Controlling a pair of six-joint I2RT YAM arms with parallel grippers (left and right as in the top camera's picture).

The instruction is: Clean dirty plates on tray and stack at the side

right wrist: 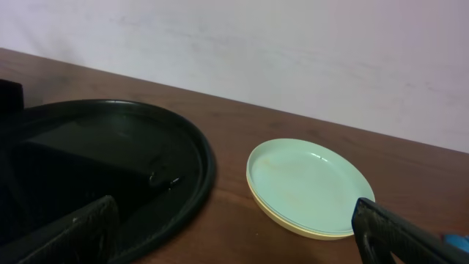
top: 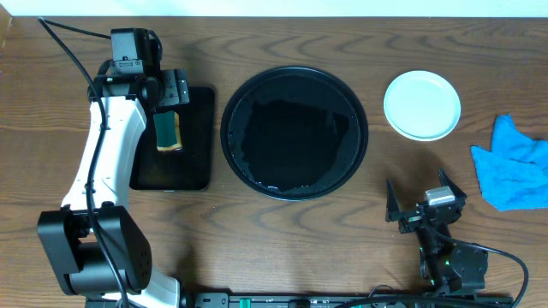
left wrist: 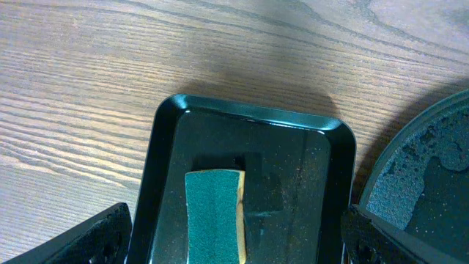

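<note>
On the overhead view you see your left hand (left wrist: 236, 227) in the upper left of the frame, over the small rectangular tray (top: 195, 128). A sponge (top: 168, 133) with a green top and a yellow side lies in this tray. In the left wrist view the sponge is at the bottom middle of the frame. The two black fingers (left wrist: 95, 238) stand far out in the lower corners, each well apart from it, so this hand is wide and holds nothing. How high it hangs above the sponge you cannot tell. The big round tray (top: 294, 133) sits in the middle of the bench (top: 282, 248), just beside the rectangular one, and its floor shows an irregular shiny patch. The plates (top: 421, 104) are in the upper right of the overhead frame. They stand on the bench near the round tray's rim but not touching it. In the right wrist view they are stacked: a pale mint plate is on top and a yellow rim shows under it. How many lie in the stack you cannot tell. Your right hand (top: 421, 201) is in the lower right of the overhead frame, below the plates and well apart from them. Its fingers (right wrist: 66, 235) are spread to both lower corners of the wrist view, so it is wide and it carries nothing. A crumpled blue cloth (top: 512, 162) lies on the bench at the right edge, near the plates.
</note>
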